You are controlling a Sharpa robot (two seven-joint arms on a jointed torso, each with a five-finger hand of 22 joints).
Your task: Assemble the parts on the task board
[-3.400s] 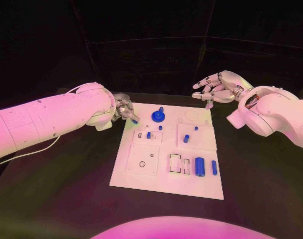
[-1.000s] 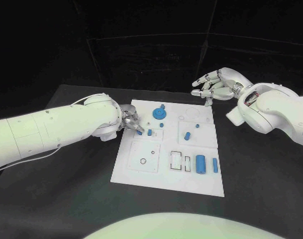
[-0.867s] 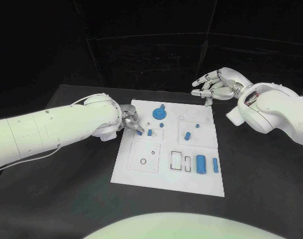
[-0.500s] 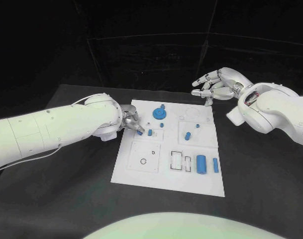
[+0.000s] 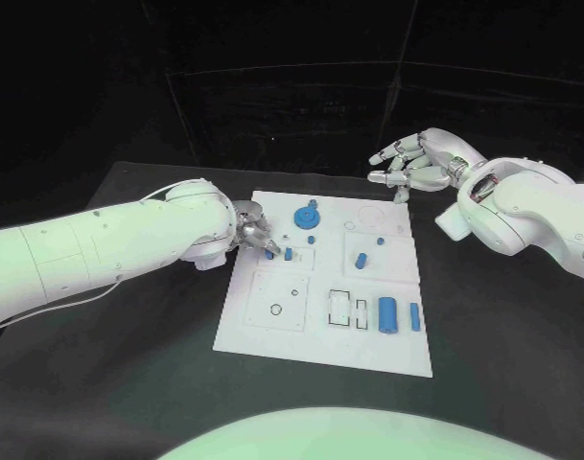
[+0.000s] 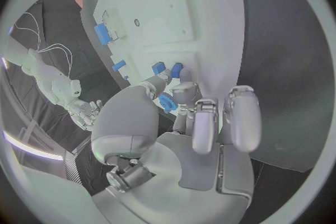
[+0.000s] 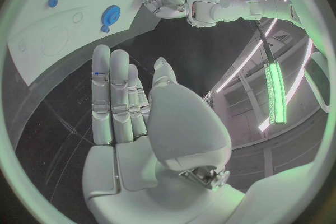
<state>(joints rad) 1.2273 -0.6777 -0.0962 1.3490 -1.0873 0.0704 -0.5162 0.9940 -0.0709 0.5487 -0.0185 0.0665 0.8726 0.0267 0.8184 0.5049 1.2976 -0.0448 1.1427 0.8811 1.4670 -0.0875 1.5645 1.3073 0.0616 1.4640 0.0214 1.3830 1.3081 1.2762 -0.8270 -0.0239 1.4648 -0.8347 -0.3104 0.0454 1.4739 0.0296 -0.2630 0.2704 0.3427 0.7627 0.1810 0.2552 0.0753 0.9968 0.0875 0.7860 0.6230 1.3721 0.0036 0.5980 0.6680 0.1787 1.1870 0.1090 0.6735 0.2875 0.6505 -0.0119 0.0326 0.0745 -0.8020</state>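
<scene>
Your left hand [image 5: 250,233] sits at the task board's [image 5: 322,340] nine-o'clock edge, its fingertips open around a small blue peg [image 6: 167,103] standing in the board, beside two more blue pegs [image 6: 159,68] standing in it. Your right hand [image 5: 416,163] hangs past the board's one-o'clock corner, fingers spread and holding nothing. A blue round knob [image 5: 306,218] stands near twelve o'clock.

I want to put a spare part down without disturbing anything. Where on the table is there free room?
The black table is bare on both long sides of the task board and in front of its near edge. It is crowded at the board's far left corner, where the left robot hand is at a small blue part; the right robot hand hovers over the far right corner.
</scene>
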